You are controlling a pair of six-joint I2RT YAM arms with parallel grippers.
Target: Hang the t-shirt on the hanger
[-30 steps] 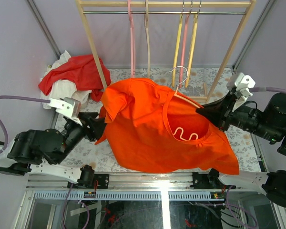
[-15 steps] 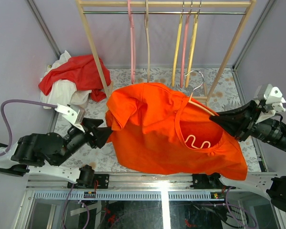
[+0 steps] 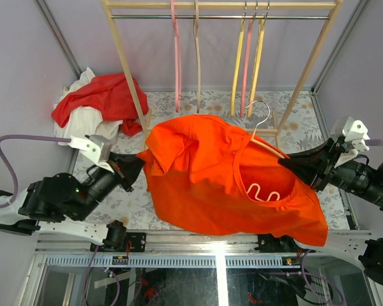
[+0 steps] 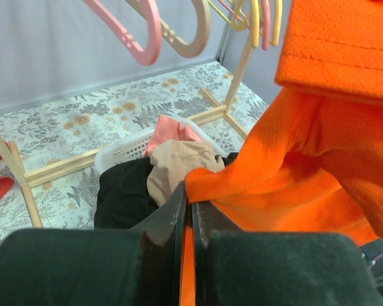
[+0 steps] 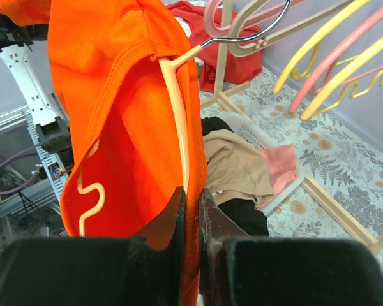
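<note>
Robotics lab test cell: plain lilac wall panels (image 3: 13,64) on metal struts close in a small counter (image 3: 300,131) covered with a floral cloth. Two black robot arms, left (image 3: 57,194) and right (image 3: 364,178), sit at an aluminium rail (image 3: 179,242) along the counter's near edge, a lilac cable (image 3: 25,136) looping from the left one. A wooden clothes rack (image 3: 123,57) with pink (image 3: 177,57) and yellow hangers (image 3: 237,70) stands at the far edge, a heap of red and white cloths (image 3: 108,95) fills the far left corner, and a white laundry basket (image 4: 124,150) rests on the counter
</note>
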